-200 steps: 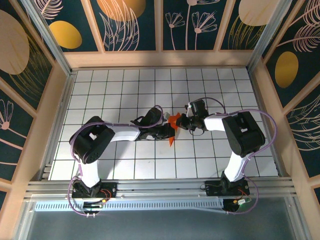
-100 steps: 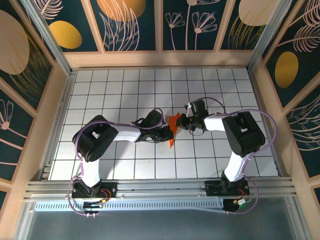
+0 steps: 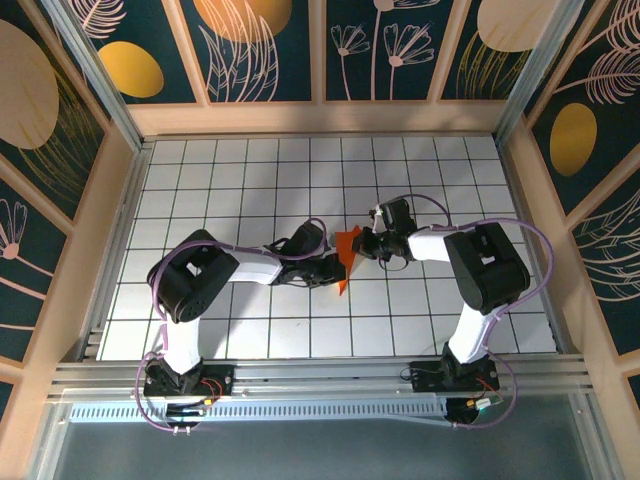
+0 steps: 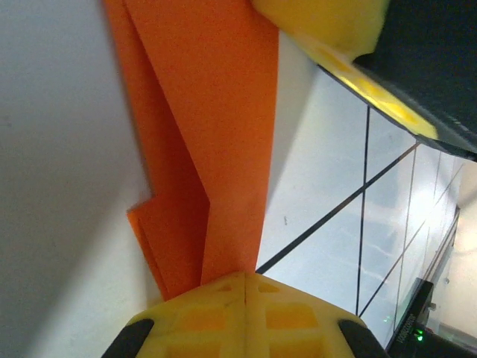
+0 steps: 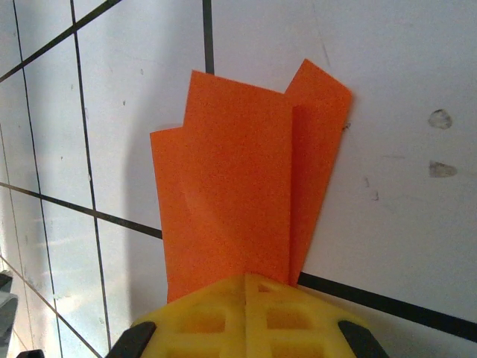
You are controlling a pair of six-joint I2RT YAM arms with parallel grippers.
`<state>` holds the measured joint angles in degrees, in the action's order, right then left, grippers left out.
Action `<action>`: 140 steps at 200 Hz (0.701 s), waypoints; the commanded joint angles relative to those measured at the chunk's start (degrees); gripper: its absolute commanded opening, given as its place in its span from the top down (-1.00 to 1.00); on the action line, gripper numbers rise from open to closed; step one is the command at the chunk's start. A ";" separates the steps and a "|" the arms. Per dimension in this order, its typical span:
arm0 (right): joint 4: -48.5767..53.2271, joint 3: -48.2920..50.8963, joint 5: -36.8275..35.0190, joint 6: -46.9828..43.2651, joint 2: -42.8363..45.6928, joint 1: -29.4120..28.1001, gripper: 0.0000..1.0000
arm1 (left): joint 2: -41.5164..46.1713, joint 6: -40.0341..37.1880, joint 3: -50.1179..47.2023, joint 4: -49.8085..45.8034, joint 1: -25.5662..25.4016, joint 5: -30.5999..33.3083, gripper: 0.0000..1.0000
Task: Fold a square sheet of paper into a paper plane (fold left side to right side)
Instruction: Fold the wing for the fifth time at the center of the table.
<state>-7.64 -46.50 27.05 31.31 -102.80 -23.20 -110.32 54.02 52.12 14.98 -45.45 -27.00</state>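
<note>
The orange sheet of paper (image 3: 347,245) is folded into a narrow, layered strip and held just above the middle of the grid table. My left gripper (image 3: 334,264) is shut on it from the left, and its yellow fingers (image 4: 246,313) pinch the stacked layers (image 4: 216,134). My right gripper (image 3: 363,245) is shut on it from the right. In the right wrist view the paper (image 5: 238,194) fans out from the closed jaws (image 5: 248,280) with stepped corners at its far end. A pointed end (image 3: 342,285) of the paper hangs toward the near side.
The white grid table (image 3: 250,180) is bounded by wooden walls (image 3: 320,118) at the back and sides. An aluminium rail (image 3: 320,375) runs along the near edge by the arm bases. The other gripper's yellow finger (image 4: 328,30) sits close above the paper.
The left arm has moved down slightly, and the paper between the grippers looks about the same as before. The right arm has stayed put.
</note>
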 commanded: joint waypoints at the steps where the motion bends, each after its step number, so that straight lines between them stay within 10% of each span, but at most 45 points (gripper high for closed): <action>1: 4.78 -0.42 -1.95 -1.62 -1.44 0.17 1.00 | -1.97 -1.62 0.20 -3.65 -0.58 1.69 0.96; 140: -0.57 5.34 5.77 -4.99 11.31 0.68 1.00 | 0.57 -6.98 -1.38 -16.85 -1.56 11.97 1.00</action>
<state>-5.02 -45.45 29.52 27.03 -93.32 -21.37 -109.40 49.28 53.84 9.78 -47.31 -20.45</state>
